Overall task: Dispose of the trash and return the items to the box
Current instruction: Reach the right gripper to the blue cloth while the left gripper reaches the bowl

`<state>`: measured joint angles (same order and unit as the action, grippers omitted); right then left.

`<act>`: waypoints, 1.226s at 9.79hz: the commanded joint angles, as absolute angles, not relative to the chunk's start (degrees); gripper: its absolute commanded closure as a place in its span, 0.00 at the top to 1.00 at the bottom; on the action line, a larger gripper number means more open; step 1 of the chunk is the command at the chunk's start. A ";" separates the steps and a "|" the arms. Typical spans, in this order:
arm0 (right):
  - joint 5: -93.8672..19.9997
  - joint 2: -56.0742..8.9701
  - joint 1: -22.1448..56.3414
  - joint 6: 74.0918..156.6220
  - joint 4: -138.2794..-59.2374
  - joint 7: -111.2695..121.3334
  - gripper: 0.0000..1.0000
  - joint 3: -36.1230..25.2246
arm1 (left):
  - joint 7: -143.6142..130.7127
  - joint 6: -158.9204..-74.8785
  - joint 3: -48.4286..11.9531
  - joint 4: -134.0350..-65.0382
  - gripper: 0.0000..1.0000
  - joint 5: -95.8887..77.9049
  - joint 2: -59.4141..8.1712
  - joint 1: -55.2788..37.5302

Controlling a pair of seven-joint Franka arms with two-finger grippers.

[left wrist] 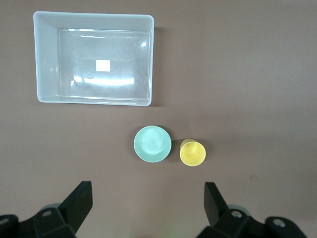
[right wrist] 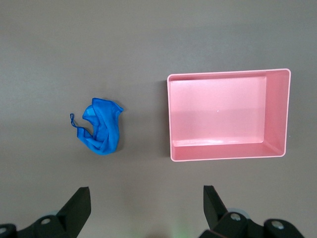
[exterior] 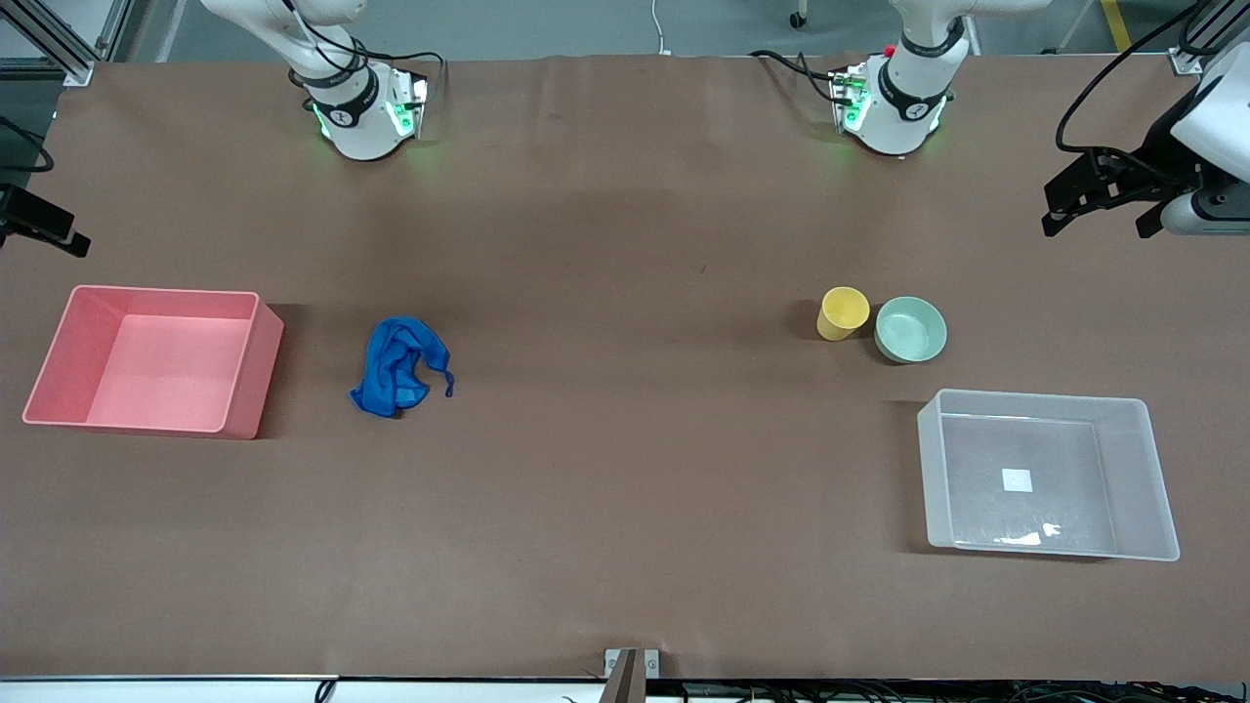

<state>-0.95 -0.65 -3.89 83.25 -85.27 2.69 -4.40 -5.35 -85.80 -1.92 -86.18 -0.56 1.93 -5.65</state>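
Note:
The blue cloth rag (exterior: pixel 398 367) lies crumpled on the table beside the pink bin, and also shows in the right wrist view (right wrist: pixel 101 127). The yellow cup (exterior: pixel 843 312) stands upright next to the mint-green bowl (exterior: pixel 910 329); both show in the left wrist view, cup (left wrist: pixel 192 152) and bowl (left wrist: pixel 152 144). The clear box (exterior: pixel 1133 430) with its white label sits nearer the front camera than they do, and it is empty (left wrist: pixel 45 59). My left gripper (left wrist: pixel 147 191) is open and empty, high over bare table near the cup and bowl. My right gripper (right wrist: pixel 147 194) is open and empty, high over bare table near the rag.
An empty pink bin (exterior: pixel 249 366) stands at the right arm's end of the table, and also shows in the right wrist view (right wrist: pixel 277 148). Both arm bases (exterior: pixel 361 107) (exterior: pixel 894 107) stand along the table's back edge. Black equipment (exterior: pixel 1094 190) overhangs the left arm's end.

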 commanded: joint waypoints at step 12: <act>-0.53 -2.55 1.31 93.63 -97.32 0.26 1.00 -0.79 | -2.82 -112.96 1.41 -121.57 0.99 -0.26 6.14 -4.40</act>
